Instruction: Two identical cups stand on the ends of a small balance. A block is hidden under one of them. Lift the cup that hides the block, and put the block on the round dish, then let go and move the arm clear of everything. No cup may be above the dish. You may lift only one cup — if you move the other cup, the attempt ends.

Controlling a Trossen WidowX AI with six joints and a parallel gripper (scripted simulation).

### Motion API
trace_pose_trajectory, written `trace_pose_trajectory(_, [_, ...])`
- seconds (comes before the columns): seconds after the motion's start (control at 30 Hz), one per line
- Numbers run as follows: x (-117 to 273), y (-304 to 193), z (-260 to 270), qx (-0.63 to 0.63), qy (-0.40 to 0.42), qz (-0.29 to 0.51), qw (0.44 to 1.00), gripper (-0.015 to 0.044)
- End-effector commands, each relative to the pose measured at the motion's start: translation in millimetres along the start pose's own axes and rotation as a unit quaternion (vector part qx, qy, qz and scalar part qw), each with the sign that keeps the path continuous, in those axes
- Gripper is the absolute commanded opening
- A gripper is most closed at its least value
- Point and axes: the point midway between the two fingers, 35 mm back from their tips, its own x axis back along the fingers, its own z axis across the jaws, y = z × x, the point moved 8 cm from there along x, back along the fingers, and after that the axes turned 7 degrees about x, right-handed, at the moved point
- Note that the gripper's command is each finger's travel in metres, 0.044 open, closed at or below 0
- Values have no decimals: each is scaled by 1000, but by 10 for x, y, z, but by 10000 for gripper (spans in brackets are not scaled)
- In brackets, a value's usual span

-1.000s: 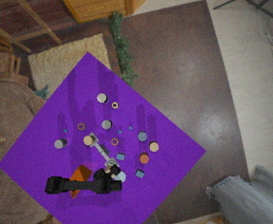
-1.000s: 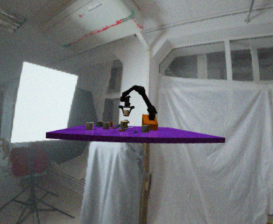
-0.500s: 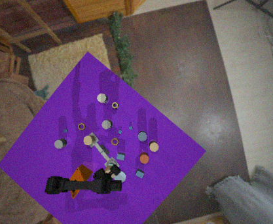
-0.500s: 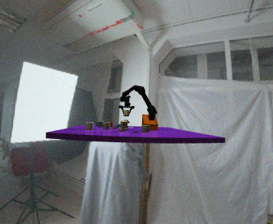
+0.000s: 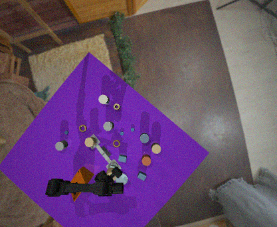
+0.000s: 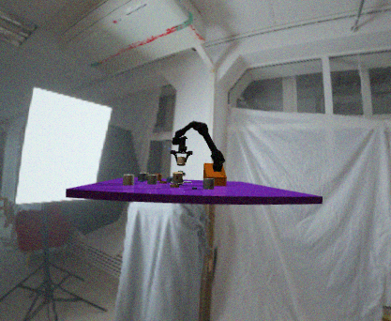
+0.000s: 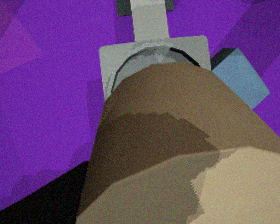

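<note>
My gripper [image 5: 111, 172] [image 6: 181, 160] is shut on a tan cup [image 6: 181, 161] [image 7: 156, 120], held well above the near end of the balance [image 5: 103, 154] [image 7: 150, 22]. The other tan cup [image 5: 90, 142] stands upright on the far end. In the wrist view the held cup covers much of the near end's square plate and round pan; no block shows on the visible part, and whether one lies there is hidden. The pale round dish [image 5: 122, 180] lies beside the near end, partly covered by the gripper and arm.
A blue box [image 5: 122, 158] [image 7: 242, 80] lies beside the balance, another blue box [image 5: 141, 176] past the dish. An orange cylinder [image 5: 146, 160], a tan cylinder [image 5: 156, 148] and a blue-grey cylinder [image 5: 144, 138] stand to the right. Several rings, small cubes and other cylinders lie around. An orange wedge [image 5: 82, 175] is by the arm.
</note>
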Motion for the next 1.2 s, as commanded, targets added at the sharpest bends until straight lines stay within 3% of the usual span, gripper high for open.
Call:
trace_pose_trajectory(0.0, [-6, -16, 8, -1, 0, 0, 1000, 0])
trace_pose_trajectory(0.67, [-469, -1183, 1013, -1, -2, 16, 1000, 0])
trace_pose_trajectory(1.0, [-844, -1536, 1592, 1, 0, 12, 1000, 0])
trace_pose_trajectory(1.17, [-886, -1554, 1629, 2, 0, 12, 1000, 0])
